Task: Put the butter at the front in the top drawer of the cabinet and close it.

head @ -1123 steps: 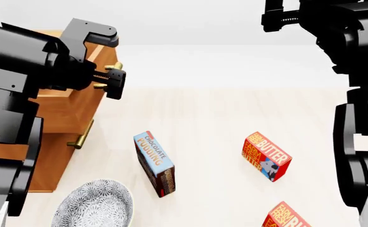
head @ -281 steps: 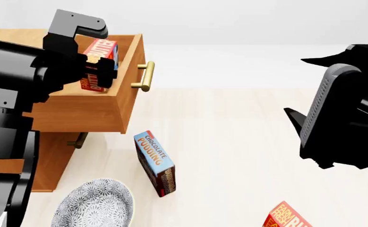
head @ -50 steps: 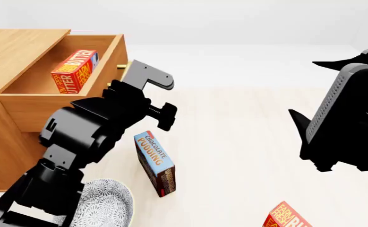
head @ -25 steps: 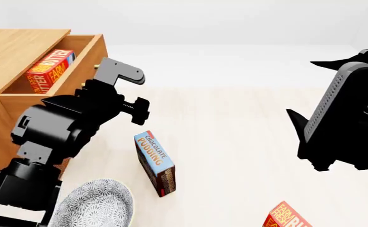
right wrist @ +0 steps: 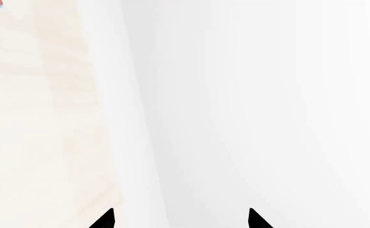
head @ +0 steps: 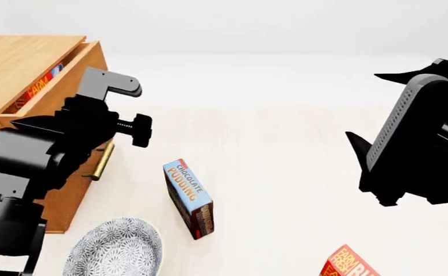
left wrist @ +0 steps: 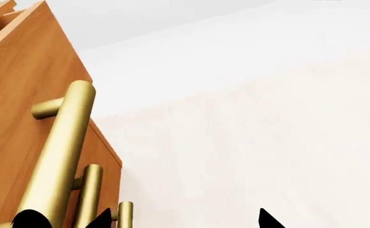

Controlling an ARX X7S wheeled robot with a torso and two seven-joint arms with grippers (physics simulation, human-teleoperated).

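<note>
The cabinet [head: 24, 54] stands at the left, its top drawer [head: 74, 77] open by a narrow gap. A sliver of the butter [head: 41, 85] shows inside that gap. My left gripper [head: 136, 129] is against the drawer front, open, with nothing between its fingers. In the left wrist view the left gripper [left wrist: 185, 223] sits just beside the top drawer's brass handle [left wrist: 61, 156]. My right arm [head: 412, 144] is raised at the right, away from the cabinet. The right gripper [right wrist: 179, 221] is open and empty. A second butter box [head: 354, 263] lies at the near edge.
A chocolate pudding box [head: 189, 198] lies on the pale floor in front of the cabinet. A patterned bowl [head: 116, 250] sits near the cabinet's front corner. The lower drawer's brass handle [head: 101, 161] shows beside my left arm.
The top drawer has slid into the cabinet with my left gripper moving left against it. The butter inside has gone from plainly visible to a sliver. The right arm has barely moved.
</note>
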